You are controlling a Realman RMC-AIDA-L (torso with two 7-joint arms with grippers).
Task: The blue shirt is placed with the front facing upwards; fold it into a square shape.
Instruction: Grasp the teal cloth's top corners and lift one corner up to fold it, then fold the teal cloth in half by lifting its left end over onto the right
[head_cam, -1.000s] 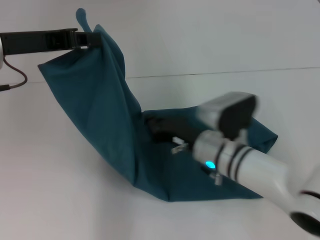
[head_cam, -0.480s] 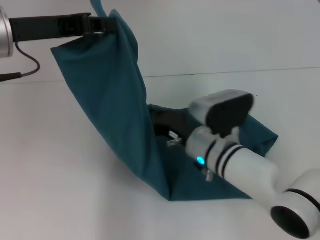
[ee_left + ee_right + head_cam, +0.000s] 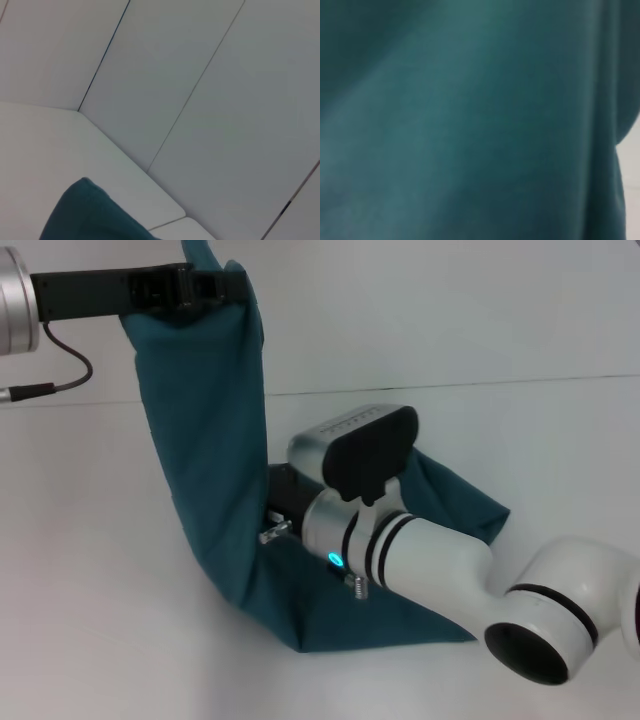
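The white surface (image 3: 110,640) fills the head view, carrying one blue shirt (image 3: 215,490). Over the last second the raised part of the shirt has swung from a broad slanted sheet at upper left into a steeper, narrower column hanging nearer the centre, while its lower part lies on the surface from bottom centre to centre right. That suggests the lifted layer is being carried across for a fold that is not yet laid down.

Two arms are at work. The right hand (image 3: 285,510), at the centre of the frame, has slid leftward and is low against the cloth at the foot of the hanging column; whether it is wide or narrow I cannot tell. The left hand (image 3: 215,285), at the top left, is clamped on the shirt's top edge, holding it high.
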